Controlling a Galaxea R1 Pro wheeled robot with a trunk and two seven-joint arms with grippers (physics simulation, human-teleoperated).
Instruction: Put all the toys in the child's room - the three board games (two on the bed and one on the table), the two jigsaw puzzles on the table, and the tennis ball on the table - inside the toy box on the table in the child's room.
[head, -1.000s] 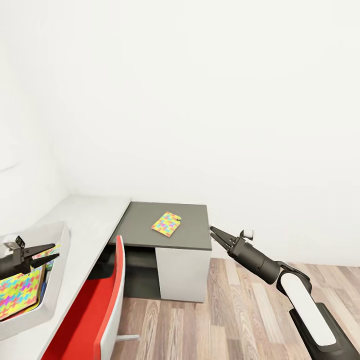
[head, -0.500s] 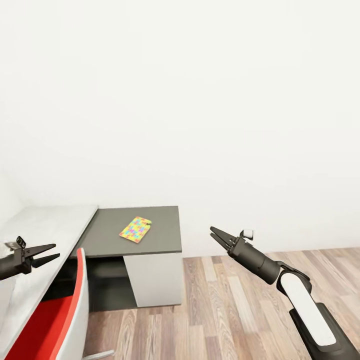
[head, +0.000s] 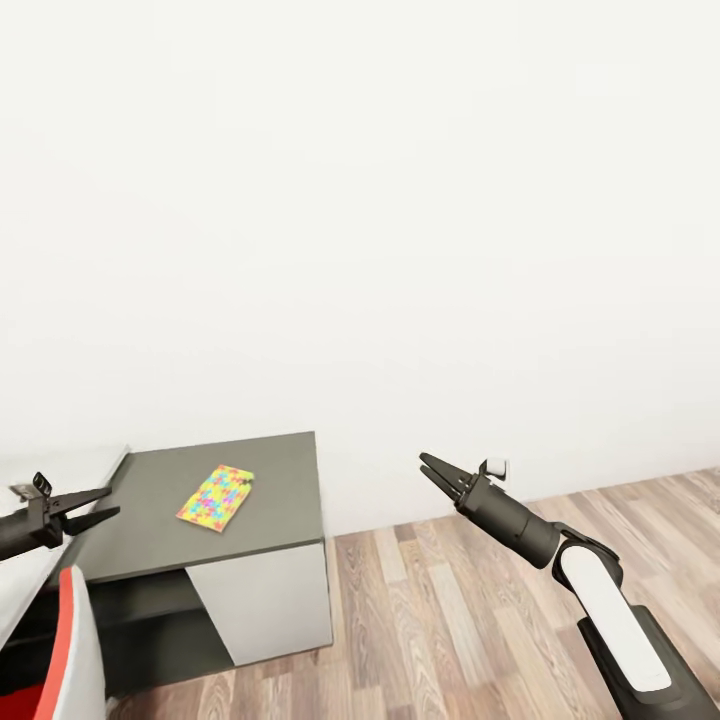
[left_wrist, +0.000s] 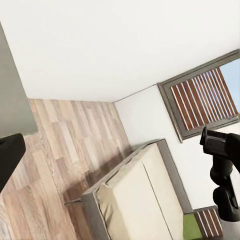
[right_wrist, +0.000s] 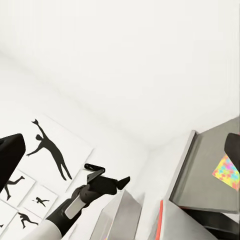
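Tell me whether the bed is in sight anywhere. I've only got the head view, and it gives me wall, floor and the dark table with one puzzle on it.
Observer: Yes. The left wrist view shows the bed standing on the wood floor below a window with wooden slats. The part of the mattress in frame looks bare, with no board games on it.
Operator: Okay. Does the right wrist view add anything?
Observer: It shows a wall hung with black silhouette pictures, which your view lacks. It also catches the same jigsaw puzzle on the dark table.
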